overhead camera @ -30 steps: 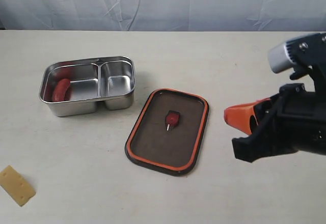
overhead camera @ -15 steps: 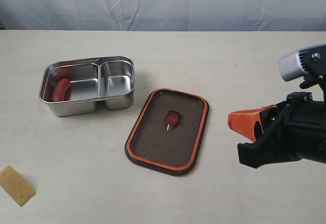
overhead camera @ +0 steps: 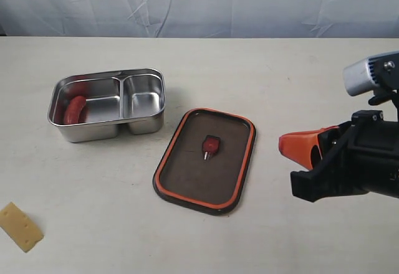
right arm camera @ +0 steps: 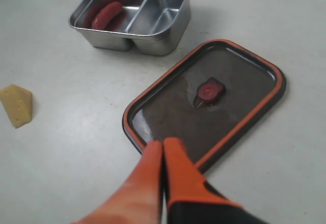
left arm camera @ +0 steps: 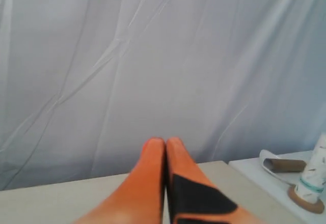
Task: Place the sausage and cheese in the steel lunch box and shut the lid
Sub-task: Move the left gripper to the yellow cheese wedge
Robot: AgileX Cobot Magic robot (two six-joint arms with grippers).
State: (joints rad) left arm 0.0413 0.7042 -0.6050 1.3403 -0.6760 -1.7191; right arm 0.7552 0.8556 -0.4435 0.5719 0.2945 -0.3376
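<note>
My exterior camera looks down at a slant over the table [overhead camera: 280, 68] toward the curtain [overhead camera: 199, 3] — wide enough for the steel lunch box [overhead camera: 93, 131], the lid [overhead camera: 187, 168] and the cheese [overhead camera: 20, 226]. My right wrist camera rides close behind the right gripper [right arm camera: 163, 145], angled down at those same three. My left wrist camera, behind the left gripper [left arm camera: 165, 142], faces nearly level at the curtain — that and a strip of table are all it shares.

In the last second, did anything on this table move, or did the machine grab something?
Only the pincers moved, both shut and empty: the right one drew back slightly rightward in the exterior view, away from the lid. Nothing was grabbed or released. The sausage in the steel lunch box, the cheese and the lid stayed put.
</note>
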